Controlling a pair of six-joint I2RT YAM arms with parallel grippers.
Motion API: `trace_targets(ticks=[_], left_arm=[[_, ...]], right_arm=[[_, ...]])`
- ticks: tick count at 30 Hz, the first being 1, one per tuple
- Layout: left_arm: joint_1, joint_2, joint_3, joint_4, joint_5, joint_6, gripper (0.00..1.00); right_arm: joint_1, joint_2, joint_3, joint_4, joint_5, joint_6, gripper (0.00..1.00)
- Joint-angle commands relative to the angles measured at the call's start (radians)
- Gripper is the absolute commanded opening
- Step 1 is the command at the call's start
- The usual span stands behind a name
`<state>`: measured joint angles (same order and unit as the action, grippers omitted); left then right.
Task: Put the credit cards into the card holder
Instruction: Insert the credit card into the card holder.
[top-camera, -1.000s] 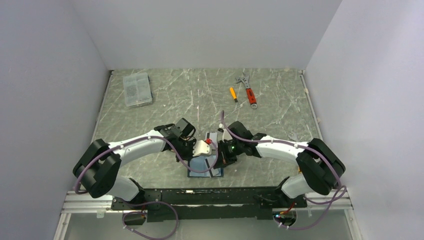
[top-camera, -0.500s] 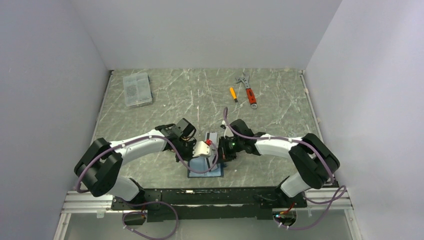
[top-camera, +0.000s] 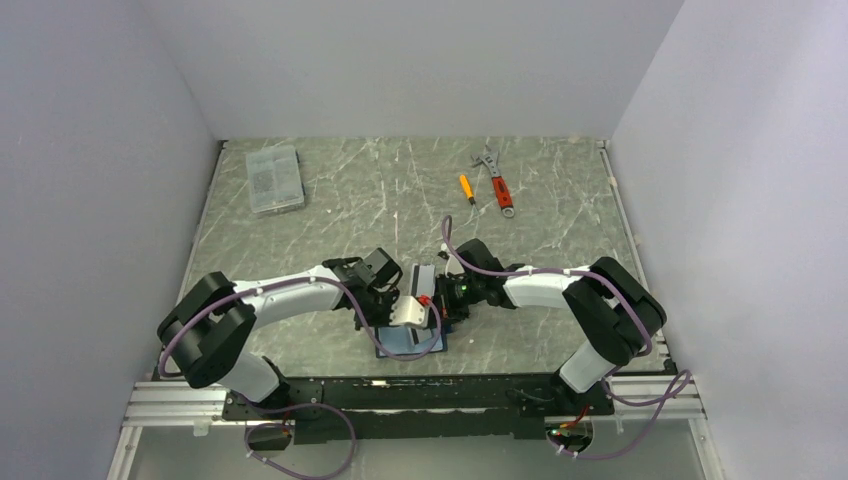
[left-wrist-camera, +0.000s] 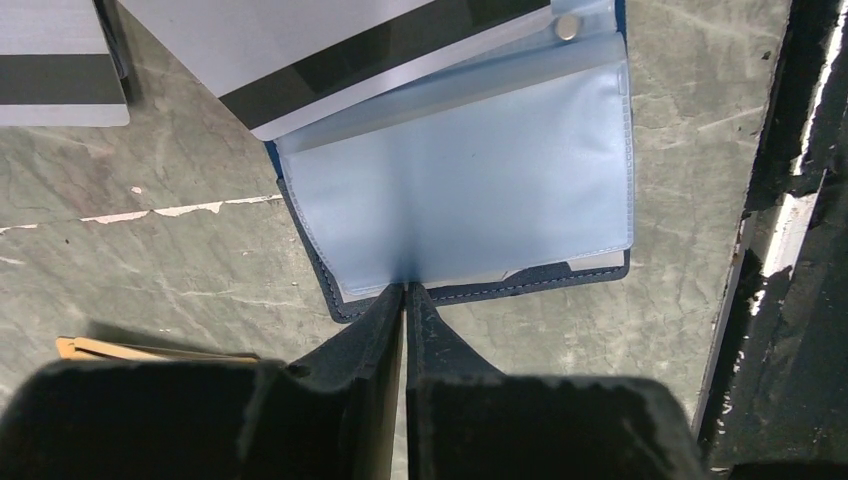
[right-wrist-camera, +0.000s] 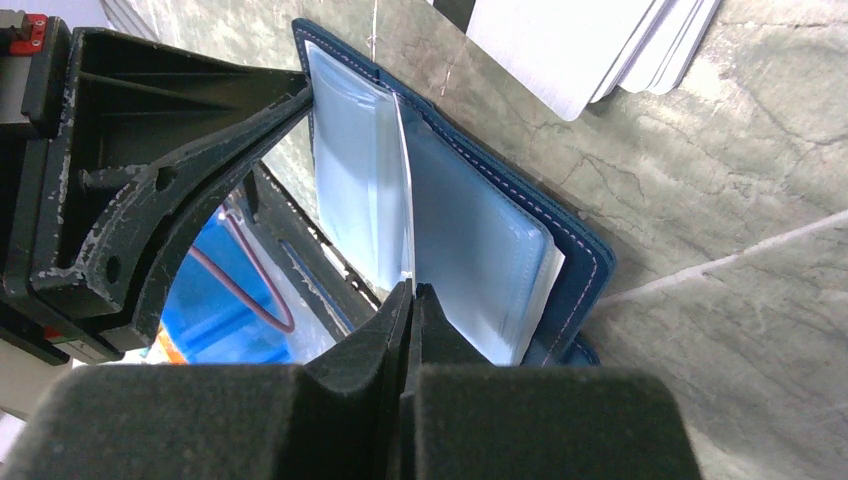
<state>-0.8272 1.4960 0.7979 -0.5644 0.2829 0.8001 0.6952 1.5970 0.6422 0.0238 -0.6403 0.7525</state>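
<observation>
The navy card holder (left-wrist-camera: 560, 275) (top-camera: 398, 342) lies open near the table's front edge, its pale blue sleeves (right-wrist-camera: 480, 250) showing. My left gripper (left-wrist-camera: 405, 290) (top-camera: 408, 312) is shut on the near edge of one sleeve. My right gripper (right-wrist-camera: 412, 288) (top-camera: 447, 300) is shut on a white-grey credit card (left-wrist-camera: 330, 50) with a black stripe. That card shows edge-on (right-wrist-camera: 405, 190) in the right wrist view, its far edge at the sleeve's mouth. More white-grey credit cards (right-wrist-camera: 600, 50) (top-camera: 424, 275) are stacked just behind the holder. Orange-tan cards (left-wrist-camera: 140, 350) lie beside my left fingers.
A clear plastic box (top-camera: 274, 178) sits at the back left. A red-handled wrench (top-camera: 497, 180) and a small orange screwdriver (top-camera: 466, 188) lie at the back right. The black front rail (left-wrist-camera: 770, 250) runs right beside the holder.
My right gripper has moved slightly back over the holder, its arm folding inward. My left gripper has shifted right and forward over the holder. Both have stayed shut.
</observation>
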Motion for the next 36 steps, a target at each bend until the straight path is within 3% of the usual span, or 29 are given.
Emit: trace_targets(ticks=[1, 7, 10, 24, 33, 36], left_arm=[[-0.041, 0.013, -0.048, 0.033, 0.012, 0.003, 0.11], [-0.047, 0.003, -0.069, 0.036, -0.001, -0.008, 0.11], [-0.049, -0.005, -0.079, 0.040, -0.003, -0.012, 0.10], [-0.050, -0.022, -0.094, 0.043, -0.008, -0.018, 0.10], [-0.052, -0.014, -0.094, 0.055, -0.014, -0.026, 0.10], [-0.052, -0.011, -0.093, 0.056, -0.018, -0.025, 0.10]], right_arm=[[0.004, -0.029, -0.017, 0.002, 0.015, 0.001, 0.00], [0.015, -0.005, -0.037, 0.028, 0.018, 0.015, 0.00], [0.020, -0.001, -0.034, 0.010, 0.057, 0.010, 0.11], [0.004, -0.104, -0.077, 0.095, 0.093, 0.046, 0.26], [0.003, -0.067, -0.122, 0.263, 0.035, 0.095, 0.01], [0.005, -0.050, -0.137, 0.299, 0.021, 0.109, 0.00]])
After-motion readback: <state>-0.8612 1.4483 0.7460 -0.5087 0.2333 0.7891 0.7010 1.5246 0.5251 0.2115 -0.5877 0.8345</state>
